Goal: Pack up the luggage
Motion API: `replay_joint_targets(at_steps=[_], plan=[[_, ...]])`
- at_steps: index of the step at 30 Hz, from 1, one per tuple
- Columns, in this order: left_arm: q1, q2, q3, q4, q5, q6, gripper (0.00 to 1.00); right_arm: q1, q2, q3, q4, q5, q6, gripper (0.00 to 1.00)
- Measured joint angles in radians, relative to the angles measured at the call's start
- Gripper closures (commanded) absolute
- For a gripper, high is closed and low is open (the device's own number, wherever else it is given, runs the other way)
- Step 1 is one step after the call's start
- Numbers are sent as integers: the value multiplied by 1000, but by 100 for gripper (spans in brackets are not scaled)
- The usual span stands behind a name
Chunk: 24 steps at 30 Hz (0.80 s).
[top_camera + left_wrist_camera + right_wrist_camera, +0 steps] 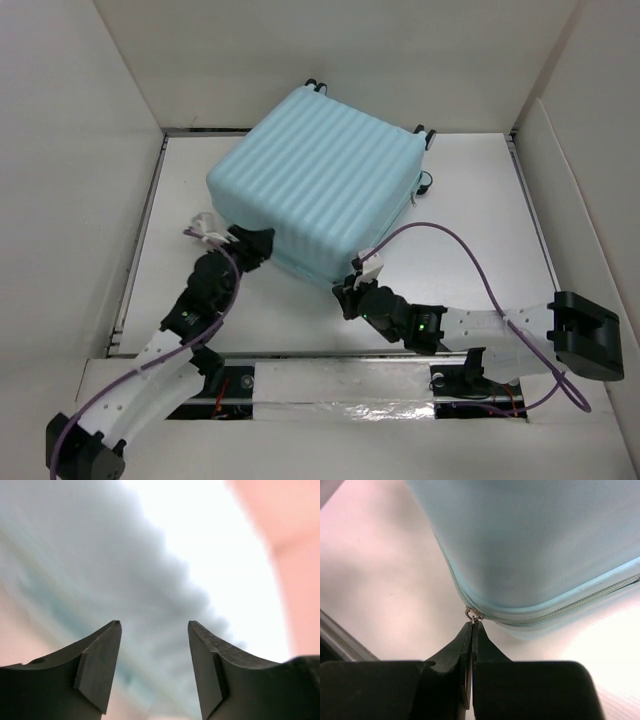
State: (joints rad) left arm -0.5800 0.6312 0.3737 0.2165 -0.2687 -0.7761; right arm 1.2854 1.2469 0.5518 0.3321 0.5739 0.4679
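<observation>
The luggage (320, 180), a pale aqua ribbed hard-shell case, lies closed on the white table with its wheels (427, 136) at the far side. My right gripper (352, 290) is at its near corner. In the right wrist view it (472, 622) is shut on the small metal zipper pull (473, 614) at the end of the zipper track (560, 611) below the shell (535, 545). My left gripper (255, 243) sits at the case's near left side. Its jaws (154, 624) stand open with nothing between them, and the blurred shell (100, 570) is right in front.
White walls (90, 150) enclose the table (470, 210) on the left, back and right. A purple cable (470, 255) arcs over the table from the right arm. A metal rail with foil tape (340, 385) runs along the near edge.
</observation>
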Motion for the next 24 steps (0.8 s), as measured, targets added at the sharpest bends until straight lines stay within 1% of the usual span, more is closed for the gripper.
replay_joint_targets(at_steps=[2,4,7,8,9,10,11,13,15,17,20,24], plan=[[84,-41,102,-20,-45,-4,46,-11,-22,-16,6,-32,3,100],[140,-32,237,-45,-87,-4,46,-18,-26,-18,6,-51,0,100],[230,62,442,-51,-136,-2,45,-25,-29,-18,6,-72,-11,100],[275,108,496,-53,-142,-2,45,-27,-29,-18,6,-77,-17,100],[296,127,517,-53,-142,-2,46,-28,-29,-18,6,-81,-23,100],[387,210,580,-61,-115,-5,46,-29,-29,-18,6,-83,-28,100],[452,264,604,-60,-82,-8,47,-29,-29,-18,5,-84,-31,100],[607,391,630,-52,52,-22,48,-29,-33,-20,5,-87,-34,100],[712,530,645,-50,158,-35,48,-30,-43,-27,5,-92,-35,100],[755,695,660,-66,238,-35,48,-30,-53,-34,5,-100,-39,100],[761,887,689,-126,346,-23,47,-30,-60,-39,0,-106,-44,100],[761,1024,731,-152,444,-14,48,-30,-60,-39,-2,-108,-47,100]])
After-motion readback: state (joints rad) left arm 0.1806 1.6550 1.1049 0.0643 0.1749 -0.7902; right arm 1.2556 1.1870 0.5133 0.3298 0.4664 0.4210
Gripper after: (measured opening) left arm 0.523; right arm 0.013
